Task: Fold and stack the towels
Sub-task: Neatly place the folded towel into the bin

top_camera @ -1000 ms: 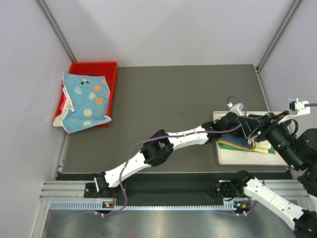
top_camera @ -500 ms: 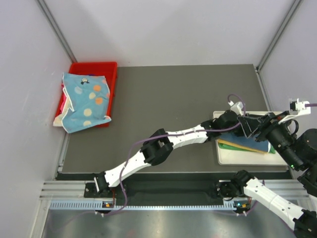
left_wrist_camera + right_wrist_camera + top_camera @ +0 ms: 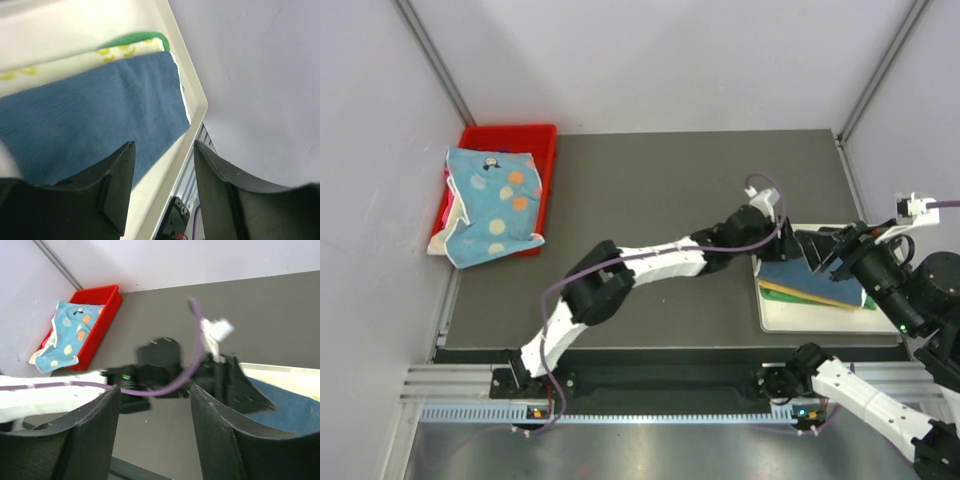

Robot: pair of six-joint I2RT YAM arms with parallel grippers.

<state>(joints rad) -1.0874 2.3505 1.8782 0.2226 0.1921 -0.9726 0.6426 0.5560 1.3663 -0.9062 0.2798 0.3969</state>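
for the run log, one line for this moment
left gripper: open, empty | right gripper: open, empty | blue towel: topmost on tray

I watch from an overhead camera set high behind both arm bases. It looks down on the whole desk [image 3: 650,200] from far enough back to hold the red bin [image 3: 545,140], well left of the left end effector [image 3: 782,240], and the white tray [image 3: 790,318] just beside it. The left wrist camera looks past its own fingers, very close, onto the tray rim and the blue towel [image 3: 90,120] directly ahead. The right wrist camera looks out past the right end effector [image 3: 152,392] from farther back, across the desk toward the bin. It shares the blue towel with the left wrist view and the bin with the overhead.
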